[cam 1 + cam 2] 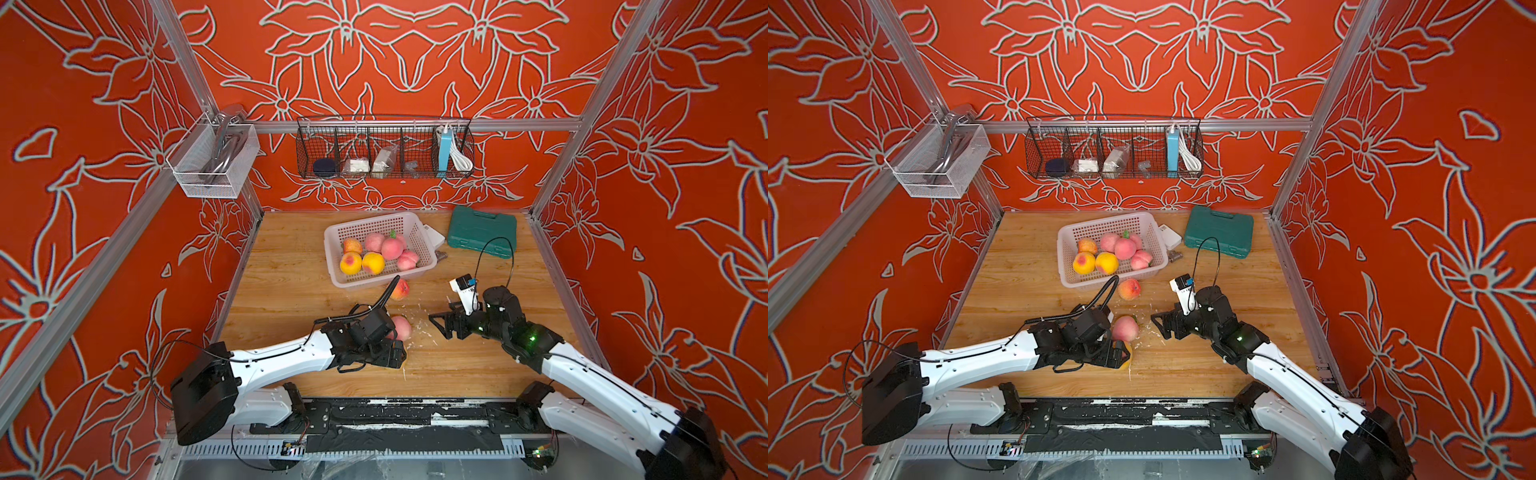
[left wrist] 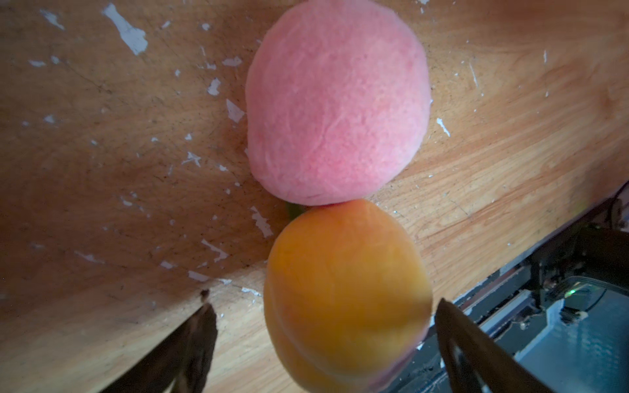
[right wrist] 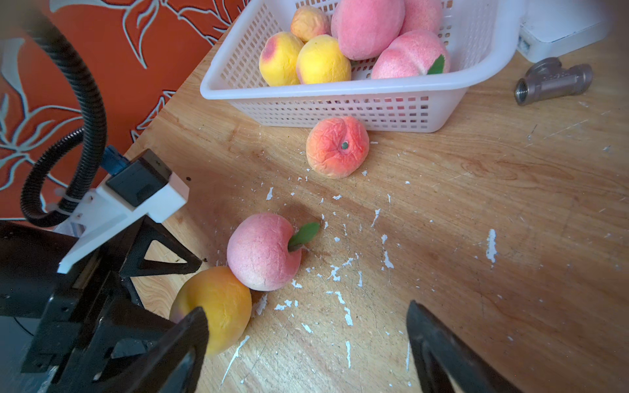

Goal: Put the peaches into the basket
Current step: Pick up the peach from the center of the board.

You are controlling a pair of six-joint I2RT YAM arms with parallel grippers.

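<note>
Left arm (image 1: 282,358) stretched low along the counter's (image 1: 478,374) front edge, left hand (image 2: 323,303) jaws parted, right arm (image 1: 590,370) bent inward, right hand (image 3: 306,310) wide open, facing the left one

Looking like robotics lab test cell. Aluminium profile frame (image 1: 519,124) enclosing wooden tabletop (image 1: 282,299); printed orange floral backdrop (image 1: 415,41) covering walls all round. White left arm (image 1: 282,357), right arm (image 1: 582,370) sitting on black base rail (image 1: 415,411) at 6 o'clock. Wire rack (image 1: 351,137) hanging off crossbar at 12 o'clock, carrying cables, small parts; mesh box (image 1: 208,174) hanging at 10 o'clock. Green tool case (image 1: 482,230) lying at 1 o'clock. Slotted cable duct (image 1: 232,451), lit circuit board (image 1: 540,451) showing along front edge.
</note>
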